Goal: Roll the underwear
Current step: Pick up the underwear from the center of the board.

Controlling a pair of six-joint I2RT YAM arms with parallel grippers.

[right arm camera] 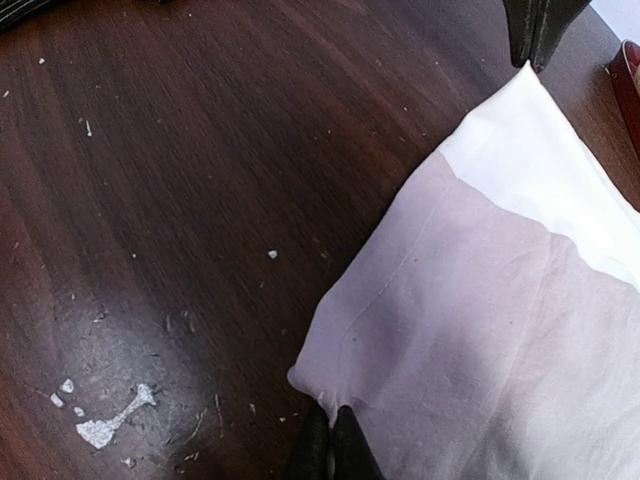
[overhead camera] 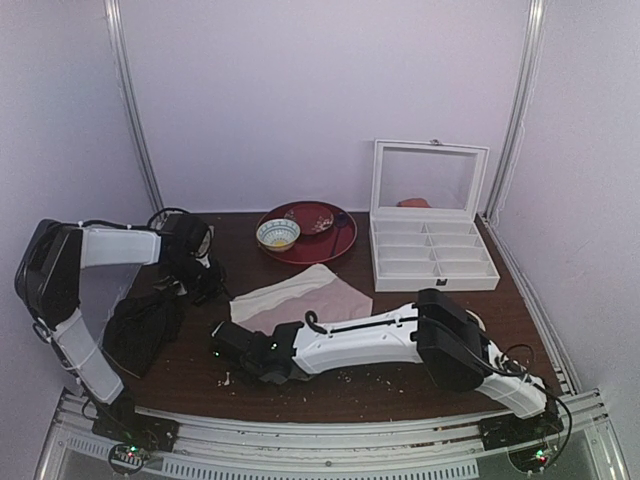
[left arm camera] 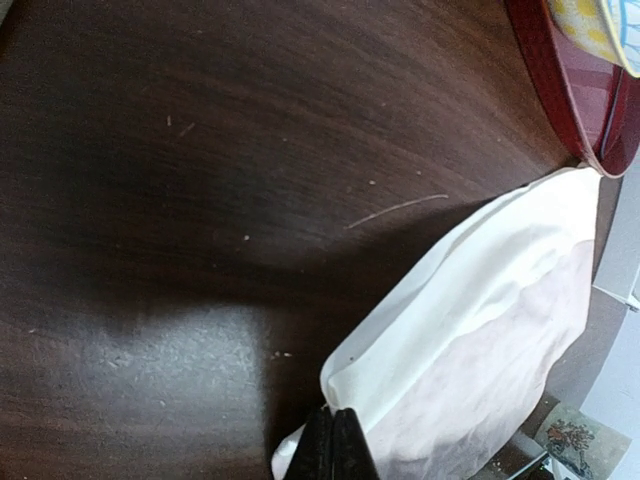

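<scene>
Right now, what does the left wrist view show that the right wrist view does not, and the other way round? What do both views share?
Only the left wrist view: the patterned bowl on the red plate.

Only the right wrist view: the right claw, shut on the pink near corner of the underwear, and white flakes lying on the table.

Both: the underwear with its whitish waistband, the left claw shut on a waistband corner, the dark table, and some of the red plate's rim.

The underwear (right arm camera: 480, 330) runs past the right wrist view's edges.
</scene>
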